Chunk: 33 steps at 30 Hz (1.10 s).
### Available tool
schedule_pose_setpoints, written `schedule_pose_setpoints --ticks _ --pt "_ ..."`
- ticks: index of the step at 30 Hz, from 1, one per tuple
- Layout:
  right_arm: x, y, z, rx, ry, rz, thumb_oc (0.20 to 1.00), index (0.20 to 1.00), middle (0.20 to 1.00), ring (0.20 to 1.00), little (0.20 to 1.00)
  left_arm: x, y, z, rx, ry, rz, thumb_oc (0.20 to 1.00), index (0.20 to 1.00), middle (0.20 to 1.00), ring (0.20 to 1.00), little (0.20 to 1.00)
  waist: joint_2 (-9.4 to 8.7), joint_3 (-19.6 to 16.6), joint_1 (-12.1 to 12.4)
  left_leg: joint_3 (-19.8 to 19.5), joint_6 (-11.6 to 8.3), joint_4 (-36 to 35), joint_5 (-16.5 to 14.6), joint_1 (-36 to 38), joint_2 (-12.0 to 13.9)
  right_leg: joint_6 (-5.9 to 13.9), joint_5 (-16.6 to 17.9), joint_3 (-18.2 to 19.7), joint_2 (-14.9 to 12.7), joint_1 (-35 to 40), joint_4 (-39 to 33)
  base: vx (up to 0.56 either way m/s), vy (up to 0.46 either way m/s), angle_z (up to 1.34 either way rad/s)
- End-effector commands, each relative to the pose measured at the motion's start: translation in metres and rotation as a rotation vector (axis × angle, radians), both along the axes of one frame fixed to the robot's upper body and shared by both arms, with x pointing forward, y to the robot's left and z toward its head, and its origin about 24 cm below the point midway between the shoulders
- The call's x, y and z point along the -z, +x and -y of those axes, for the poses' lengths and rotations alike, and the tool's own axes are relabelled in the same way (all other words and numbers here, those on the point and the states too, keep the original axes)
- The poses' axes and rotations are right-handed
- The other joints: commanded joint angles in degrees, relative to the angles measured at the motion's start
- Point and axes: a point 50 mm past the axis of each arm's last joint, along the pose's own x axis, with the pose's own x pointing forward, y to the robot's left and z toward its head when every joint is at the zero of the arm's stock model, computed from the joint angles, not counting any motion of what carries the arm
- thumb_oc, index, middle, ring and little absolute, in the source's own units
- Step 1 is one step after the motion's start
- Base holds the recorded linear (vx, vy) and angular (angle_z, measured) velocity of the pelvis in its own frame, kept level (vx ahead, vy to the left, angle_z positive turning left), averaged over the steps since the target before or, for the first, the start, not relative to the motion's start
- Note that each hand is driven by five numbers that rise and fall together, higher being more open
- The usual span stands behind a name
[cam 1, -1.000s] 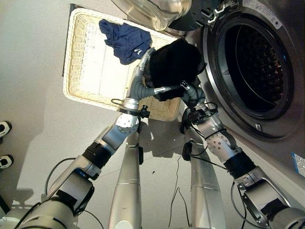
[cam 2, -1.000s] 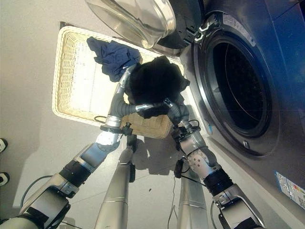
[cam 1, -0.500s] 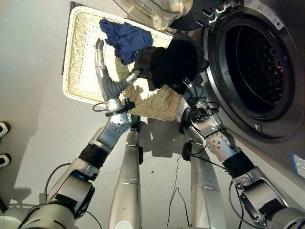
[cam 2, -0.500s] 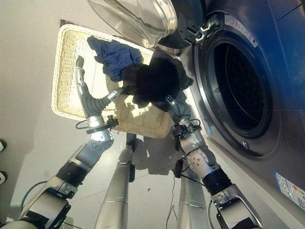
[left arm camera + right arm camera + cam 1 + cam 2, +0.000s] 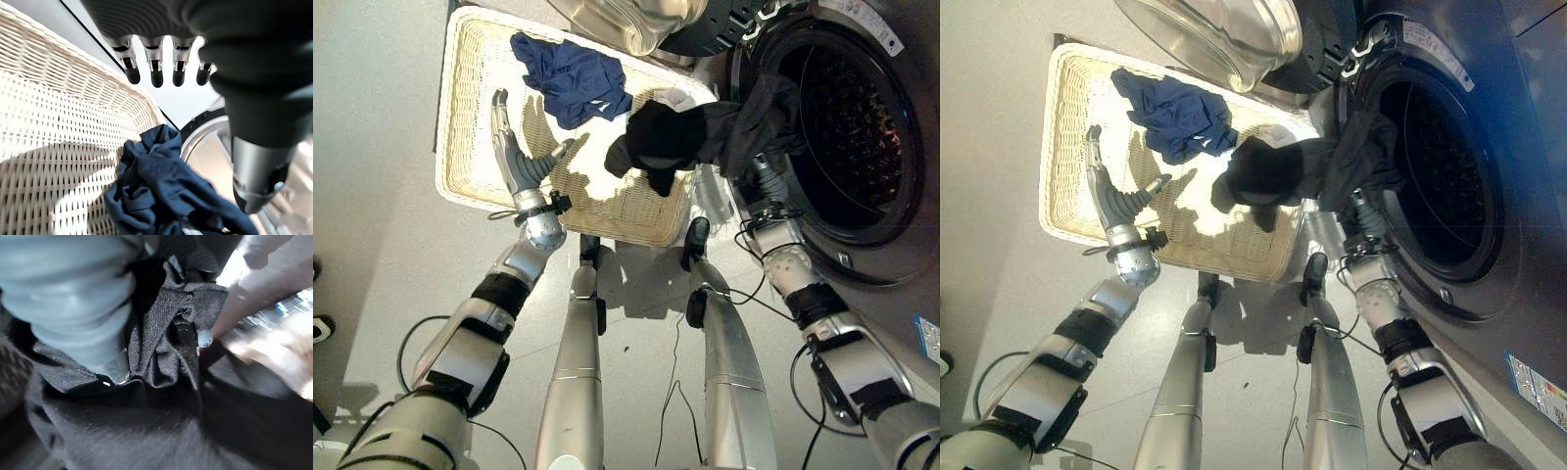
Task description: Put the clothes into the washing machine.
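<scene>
A black garment point(image 5: 671, 135) hangs stretched from above the wicker basket's point(image 5: 460, 191) right end to the washing machine's point(image 5: 901, 245) open drum point(image 5: 847, 117). My right hand point(image 5: 73, 298) is shut on it at the drum's rim, the cloth bunched round its fingers point(image 5: 204, 338). A dark blue garment point(image 5: 573, 78) lies crumpled at the far end of the basket point(image 5: 58, 122). My left hand point(image 5: 514, 162) hovers open over the basket's middle, fingers point(image 5: 156, 73) straight, holding nothing, with the blue garment point(image 5: 166, 191) beyond it.
The washer's glass door point(image 5: 626, 15) stands swung open above the far right corner of the basket. The basket sits on a pale floor beside the machine. A person's shoe point(image 5: 319, 325) shows at the left edge.
My left hand moved away from the black garment and drew back left over the basket. My right hand carried the garment right, up to the drum opening.
</scene>
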Motion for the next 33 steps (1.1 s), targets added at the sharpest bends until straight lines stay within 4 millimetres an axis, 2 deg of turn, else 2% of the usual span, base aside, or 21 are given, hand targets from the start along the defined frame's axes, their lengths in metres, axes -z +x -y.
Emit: schedule_pose_setpoints --ticks 1,2,3,5,6,8,9,11,14,16,17,18,19,20,22,25,26,28,29,30,33 --pt "-0.041 -0.007 0.036 0.157 0.066 0.126 0.200 0.200 0.200 0.200 0.200 -0.019 -0.001 -0.009 -0.005 -0.014 0.070 1.000 1.000 1.000 1.000 1.000 1.42 -0.1 -0.2 2.6 4.32 -1.3 2.6 -0.2 -6.2 5.18 1.7 -3.9 4.7 1.4 0.7 0.00 0.000 0.00" --pt "-0.051 -0.009 0.054 0.260 0.078 0.098 0.200 0.200 0.200 0.200 0.200 -0.020 -0.001 -0.012 -0.019 0.007 0.062 1.000 1.000 1.000 1.000 1.000 1.35 -0.1 -0.1 2.4 4.24 -1.1 2.3 -0.3 -6.2 5.23 1.8 -3.8 4.8 1.5 0.4 0.00 0.000 0.00" --pt "-0.056 -0.011 0.064 0.316 0.087 0.089 0.200 0.200 0.200 0.200 0.200 -0.019 0.000 -0.014 -0.028 0.019 0.057 1.000 1.000 1.000 1.000 1.000 1.31 -0.1 -0.1 2.4 4.20 -1.1 2.2 -0.3 -6.1 5.26 1.8 -3.8 4.8 1.5 0.4 0.00 0.000 0.00" --pt "-0.081 -0.029 0.112 0.558 0.168 0.068 0.200 0.200 0.200 0.200 0.200 -0.014 -0.002 -0.024 -0.057 0.056 0.039 1.000 1.000 1.000 1.000 1.000 1.01 -0.1 -0.1 2.0 4.17 -0.5 1.5 -0.5 -5.7 5.32 1.8 -3.5 5.1 1.7 0.4 0.00 0.000 0.00" --pt "-0.089 -0.038 0.129 0.650 0.185 0.078 0.200 0.200 0.200 0.200 0.200 -0.011 -0.003 -0.027 -0.066 0.073 0.037 1.000 1.000 1.000 1.000 1.000 0.92 -0.1 -0.1 1.8 4.16 -0.4 1.2 -0.7 -5.4 5.36 1.7 -3.4 5.2 1.7 0.5 0.00 -0.034 -0.03" --pt "-0.117 -0.073 0.163 0.931 0.261 0.138 0.200 0.200 0.200 0.200 0.200 -0.003 -0.008 -0.034 -0.100 0.141 0.022 1.000 1.000 1.000 1.000 1.000 0.17 -0.1 0.1 1.3 4.24 -0.4 0.9 -1.0 -5.1 5.41 1.7 -3.6 5.6 1.9 0.3 0.00 -0.063 -0.06" --pt "-0.125 -0.078 0.165 0.963 0.264 0.150 0.200 0.200 0.200 0.200 0.200 -0.001 -0.009 -0.037 -0.109 0.149 0.021 1.000 1.000 1.000 1.000 1.000 0.04 -0.1 0.0 1.2 4.25 -0.4 0.8 -1.0 -5.0 5.43 1.8 -3.6 5.7 2.0 0.3 0.01 -0.064 -0.08" --pt "-0.155 -0.108 0.167 1.179 0.230 0.205 0.200 0.200 0.200 0.200 0.200 -0.001 -0.013 -0.052 -0.155 0.190 0.005 1.000 1.000 1.000 1.000 1.000 -1.27 -0.1 -0.9 1.0 4.44 -0.1 0.3 -0.8 -5.0 5.47 2.2 -3.4 6.3 2.4 -0.4 -0.01 -0.035 -0.08" --pt "-0.170 -0.130 0.168 1.343 0.198 0.189 0.200 0.200 0.200 0.200 0.200 -0.003 -0.017 -0.069 -0.198 0.216 -0.023 1.000 1.000 1.000 1.000 1.000 -2.64 -0.1 -1.7 0.9 4.72 -0.1 -0.3 0.0 -4.8 5.58 2.3 -3.1 6.9 3.5 -1.3 -0.01 -0.011 -0.07" --pt "-0.172 -0.138 0.174 1.418 0.190 0.163 0.291 0.291 0.291 0.291 0.291 -0.003 -0.017 -0.075 -0.210 0.241 -0.043 1.000 1.000 1.000 1.000 1.000 -3.21 -0.1 -1.8 0.8 4.82 -0.4 -0.3 0.6 -4.8 5.60 2.2 -3.1 7.0 4.4 -1.8 0.00 -0.009 -0.05" --pt "-0.172 -0.141 0.177 1.441 0.192 0.146 0.250 0.250 0.250 0.250 0.250 -0.004 -0.017 -0.077 -0.212 0.249 -0.048 1.000 1.000 1.000 1.000 1.000 -3.34 -0.1 -1.8 0.7 4.88 -0.5 -0.3 0.8 -4.8 5.58 2.1 -3.1 7.0 4.7 -1.9 0.01 -0.009 -0.04" --pt "-0.171 -0.144 0.181 1.468 0.202 0.122 0.307 0.307 0.307 0.307 0.307 -0.006 -0.016 -0.080 -0.211 0.267 -0.057 1.000 1.000 1.000 1.000 1.000 -3.51 -0.1 -1.7 0.7 4.90 -0.9 -0.2 1.1 -4.8 5.60 2.0 -3.2 6.9 5.0 -2.1 0.01 -0.005 -0.03" --pt "-0.170 -0.144 0.183 1.473 0.199 0.113 0.404 0.404 0.404 0.404 0.404 -0.006 -0.016 -0.080 -0.210 0.270 -0.059 1.000 1.000 1.000 1.000 1.000 -3.53 -0.1 -1.7 0.6 4.90 -0.9 -0.2 1.2 -4.8 5.60 1.9 -3.2 6.9 5.1 -2.1 0.02 -0.010 -0.03" --pt "-0.168 -0.145 0.187 1.490 0.192 0.086 0.749 0.749 0.749 0.749 0.749 -0.010 -0.015 -0.081 -0.208 0.304 -0.064 1.000 1.000 1.000 1.000 1.000 -3.59 -0.1 -1.7 0.5 5.01 -1.0 -0.1 1.1 -4.9 5.54 1.9 -3.2 6.9 5.0 -2.0 0.00 0.000 0.00" --pt "-0.165 -0.145 0.191 1.485 0.183 0.061 1.000 1.000 1.000 1.000 1.000 -0.012 -0.014 -0.080 -0.207 0.334 -0.065 1.000 1.000 1.000 1.000 1.000 -3.61 -0.1 -1.8 0.4 5.09 -1.1 0.4 0.6 -5.2 5.41 2.4 -3.4 6.8 4.6 -2.4 0.00 0.000 0.00" --pt "-0.160 -0.138 0.196 1.444 0.114 -0.011 1.000 1.000 1.000 1.000 1.000 -0.013 -0.012 -0.079 -0.197 0.370 -0.075 1.000 1.000 1.000 1.000 1.000 -3.33 -0.1 -1.5 0.1 5.33 -1.1 -0.1 1.1 -5.7 5.37 2.1 -3.3 7.0 5.1 -2.7 0.00 0.000 0.00" --pt "-0.154 -0.131 0.199 1.438 0.018 -0.098 1.000 1.000 1.000 1.000 1.000 -0.014 -0.010 -0.076 -0.192 0.406 -0.082 1.000 1.000 1.000 1.000 1.000 -3.15 -0.1 -1.3 0.1 5.48 -1.2 0.0 1.2 -5.8 5.30 2.1 -3.3 7.0 5.1 -2.8 0.00 0.000 0.00" --pt "-0.151 -0.125 0.198 1.455 -0.038 -0.174 1.000 1.000 1.000 1.000 1.000 -0.018 -0.008 -0.072 -0.187 0.446 -0.079 1.000 1.000 1.000 1.000 1.000 -2.94 -0.1 -1.2 0.0 5.64 -1.4 0.1 1.0 -6.1 5.24 2.3 -3.3 7.1 5.0 -3.2 0.00 -0.003 0.03" --pt "-0.144 -0.119 0.200 1.477 -0.155 -0.312 1.000 1.000 1.000 1.000 1.000 -0.023 -0.006 -0.069 -0.187 0.478 -0.077 1.000 1.000 1.000 1.000 1.000 -2.74 -0.1 -1.1 0.3 5.60 -1.5 0.1 0.9 -6.0 5.35 2.3 -3.3 7.0 5.0 -3.3 0.01 -0.006 0.06" --pt "-0.143 -0.117 0.200 1.480 -0.169 -0.329 1.000 1.000 1.000 1.000 1.000 -0.024 -0.005 -0.069 -0.186 0.483 -0.077 1.000 1.000 1.000 1.000 1.000 -2.72 -0.1 -1.1 0.3 5.64 -1.5 0.1 0.9 -6.0 5.31 2.4 -3.3 7.0 5.0 -3.4 -0.01 0.000 0.06" --pt "-0.134 -0.110 0.203 1.470 -0.288 -0.523 1.000 1.000 1.000 1.000 1.000 -0.034 -0.001 -0.061 -0.180 0.525 -0.064 1.000 1.000 1.000 1.000 1.000 -2.45 -0.1 -0.9 0.3 5.85 -1.3 0.2 0.7 -6.2 5.26 2.4 -3.3 7.0 4.9 -3.6 -0.01 -0.003 0.04"
